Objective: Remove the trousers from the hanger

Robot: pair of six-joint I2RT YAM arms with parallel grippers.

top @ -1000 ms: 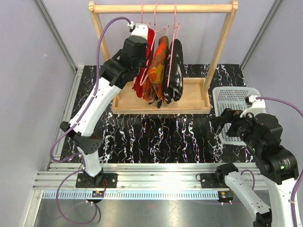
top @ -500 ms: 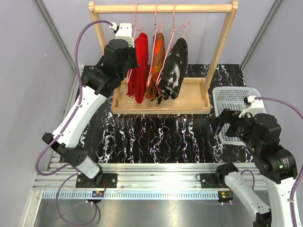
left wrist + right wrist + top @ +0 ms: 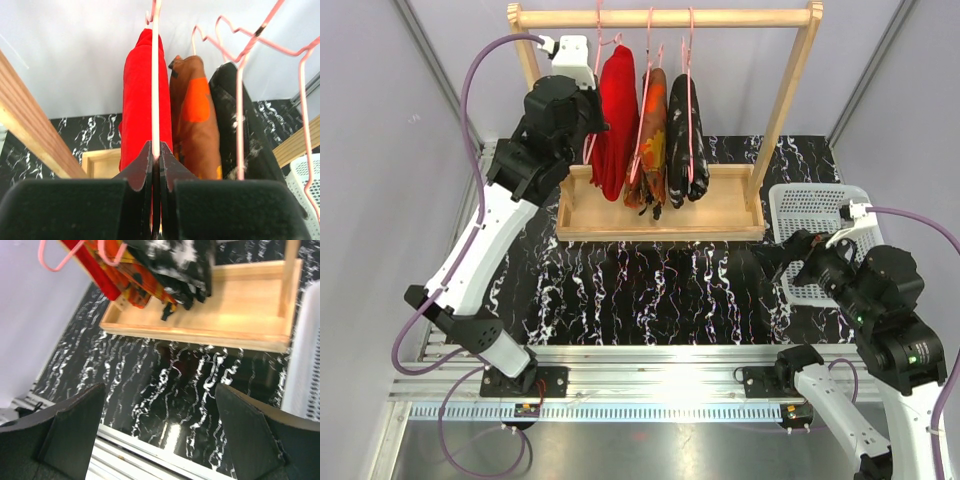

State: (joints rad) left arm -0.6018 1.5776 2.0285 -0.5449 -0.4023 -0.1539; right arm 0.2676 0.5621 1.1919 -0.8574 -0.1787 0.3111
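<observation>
Three folded pairs hang side by side on the wooden rail (image 3: 660,17): red trousers (image 3: 615,120), camouflage trousers (image 3: 650,140), speckled black trousers (image 3: 682,130). The left gripper (image 3: 155,155) pinches the red pair's pink hanger (image 3: 155,75); the right gripper (image 3: 160,390) is spread wide, empty.

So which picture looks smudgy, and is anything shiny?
Right wrist view: smudgy all over, with a bright glare on the black table. Top external view: sharp, with glare on the metal rail. Left wrist view: the red trousers are clear, the fingers very dark.
</observation>
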